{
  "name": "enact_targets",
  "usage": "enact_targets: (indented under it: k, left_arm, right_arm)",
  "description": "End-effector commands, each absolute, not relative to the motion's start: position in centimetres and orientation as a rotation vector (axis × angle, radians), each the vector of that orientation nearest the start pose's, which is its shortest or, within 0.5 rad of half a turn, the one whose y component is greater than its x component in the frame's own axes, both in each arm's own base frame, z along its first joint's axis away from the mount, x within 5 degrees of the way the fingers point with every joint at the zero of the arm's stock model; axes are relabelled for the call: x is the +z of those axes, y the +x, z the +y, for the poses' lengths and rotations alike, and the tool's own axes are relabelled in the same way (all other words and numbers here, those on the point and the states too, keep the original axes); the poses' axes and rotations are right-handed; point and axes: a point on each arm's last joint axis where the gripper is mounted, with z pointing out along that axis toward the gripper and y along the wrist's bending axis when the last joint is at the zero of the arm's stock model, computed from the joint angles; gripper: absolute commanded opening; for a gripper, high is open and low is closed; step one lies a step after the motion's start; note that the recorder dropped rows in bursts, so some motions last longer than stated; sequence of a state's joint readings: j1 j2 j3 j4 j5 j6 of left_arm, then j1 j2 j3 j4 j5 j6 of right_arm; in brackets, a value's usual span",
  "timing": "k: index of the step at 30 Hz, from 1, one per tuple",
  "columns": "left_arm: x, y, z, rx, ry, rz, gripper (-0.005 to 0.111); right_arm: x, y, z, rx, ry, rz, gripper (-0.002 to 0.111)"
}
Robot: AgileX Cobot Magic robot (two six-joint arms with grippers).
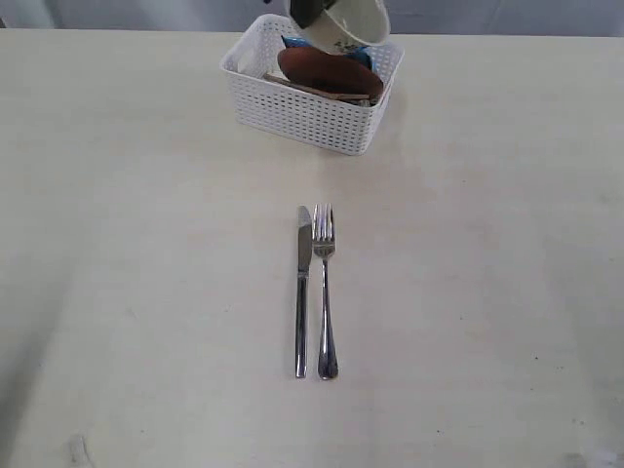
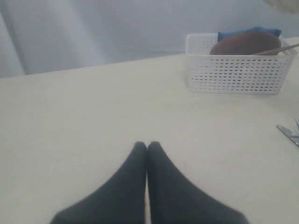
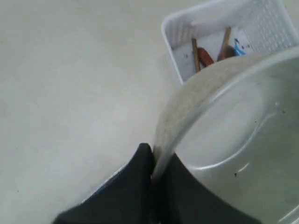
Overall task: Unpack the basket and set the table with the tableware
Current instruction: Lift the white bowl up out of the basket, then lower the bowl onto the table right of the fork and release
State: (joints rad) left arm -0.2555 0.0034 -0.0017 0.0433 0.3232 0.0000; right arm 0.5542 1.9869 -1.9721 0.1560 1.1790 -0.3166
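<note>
Knife (image 1: 302,292), fork (image 1: 325,292) parallel, tips toward basket (image 1: 292,112)

The surface (image 1: 117,244) lies open on either side of the knife (image 1: 302,292) and fork (image 1: 325,292), close together in the middle, and between them and the basket (image 1: 302,112) at the back. A tilted bowl (image 1: 351,21) hangs right over the basket, blocking the way down; a plate (image 1: 330,70) covers much of what's inside.
</note>
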Motion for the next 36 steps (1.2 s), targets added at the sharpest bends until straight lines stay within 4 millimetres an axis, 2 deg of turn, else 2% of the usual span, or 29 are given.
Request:
enact_targets:
  k: [1,5,10,16,22,30,33,36]
  left_arm:
    - [18.4,5.2,-1.3,-0.144,0.264,1.790,0.000]
    - [18.4,5.2,-1.3,-0.144,0.264,1.790,0.000]
    - [18.4,5.2,-1.3,-0.144,0.264,1.790,0.000]
    - [18.4,5.2,-1.3,-0.144,0.264,1.790,0.000]
    - [18.4,5.2,-1.3,-0.144,0.264,1.790,0.000]
    - [18.4,5.2,-1.3,-0.144,0.264,1.790,0.000]
    - [18.4,5.2,-1.3,-0.144,0.264,1.790,0.000]
    - [18.4,5.2,-1.3,-0.144,0.264,1.790,0.000]
  right_arm:
    - [34.0,35.2,22.5,0.206,-1.079,2.480,0.000]
    - [33.4,33.0,20.7,0.142,-1.079,2.544,0.000]
    - [31.1,29.6,18.2,0.068,-1.114,2.647,0.000]
    - [28.2,26.9,16.1,-0.021,-1.128,2.744,0.000]
    - [24.9,26.0,15.2,-0.084,-1.162,2.807,0.000]
    - [21.4,24.4,15.0,0.017,-1.139,2.860,0.000]
    - [20.4,24.0,15.6,0.130,-1.141,2.823,0.000]
    - [19.2,23.3,16.0,0.113,-1.199,2.764,0.000]
